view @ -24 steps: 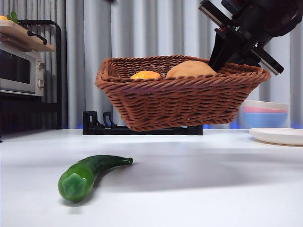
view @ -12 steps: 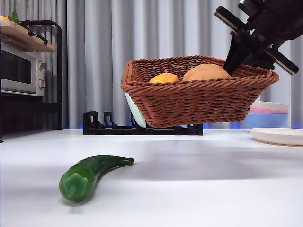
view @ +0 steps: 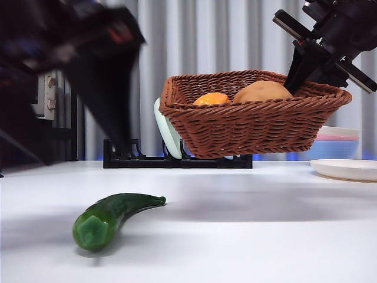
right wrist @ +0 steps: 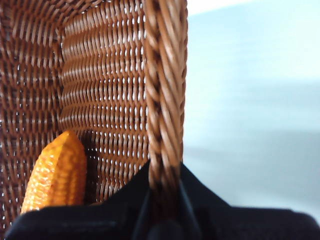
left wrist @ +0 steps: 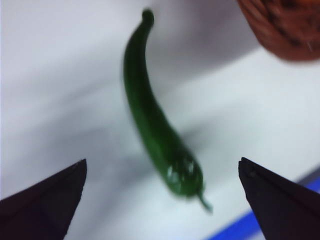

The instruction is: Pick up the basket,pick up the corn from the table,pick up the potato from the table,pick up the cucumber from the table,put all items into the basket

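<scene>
Left gripper (left wrist: 160, 200), jaws wide, hangs over the cucumber (left wrist: 152, 117); best to straddle its thick middle. Right gripper (right wrist: 162, 187) clamps the basket (view: 253, 127) rim aloft beyond the cucumber.

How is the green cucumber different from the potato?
The cucumber is dark green, long and curved; the potato is tan and rounded. The cucumber lies on the table, while the potato sits in the basket that the right gripper holds up in the air. The cucumber looks glossy, the potato matte. Both are vegetables.
</scene>
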